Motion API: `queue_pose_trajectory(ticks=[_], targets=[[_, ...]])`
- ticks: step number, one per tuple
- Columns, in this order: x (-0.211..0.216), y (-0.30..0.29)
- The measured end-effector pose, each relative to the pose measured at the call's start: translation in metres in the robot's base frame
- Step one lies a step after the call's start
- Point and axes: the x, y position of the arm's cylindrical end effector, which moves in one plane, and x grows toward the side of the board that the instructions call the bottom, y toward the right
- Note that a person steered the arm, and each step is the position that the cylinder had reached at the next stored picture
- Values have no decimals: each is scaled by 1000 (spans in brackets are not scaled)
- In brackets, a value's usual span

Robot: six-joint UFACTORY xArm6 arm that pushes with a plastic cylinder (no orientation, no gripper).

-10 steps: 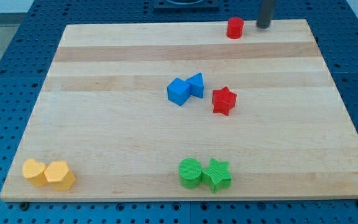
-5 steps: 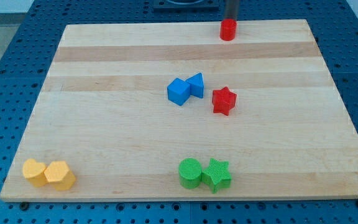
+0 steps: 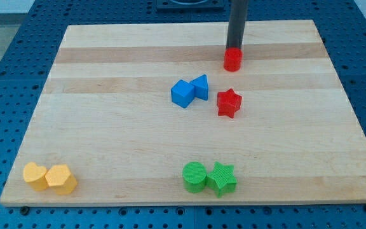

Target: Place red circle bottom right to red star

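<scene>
Tip (image 3: pixel 235 49) touches red circle's (image 3: pixel 232 60) top side, gripping nothing (light, rigid, slides easily); push centred, star (image 3: pixel 229 102) below.

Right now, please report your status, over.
My tip against red circle, on its top side. Circle above red star, not yet bottom right. Star sits directly in the path.

Straight dark grey rod (image 3: pixel 236 25)
</scene>
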Motion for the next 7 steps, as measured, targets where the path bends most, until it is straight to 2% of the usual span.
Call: queue_pose_trajectory(ticks=[1, 2, 3, 5, 6, 7], targets=[[11, 4], [-12, -7], [-5, -26], [104, 32], [138, 62], [134, 83]])
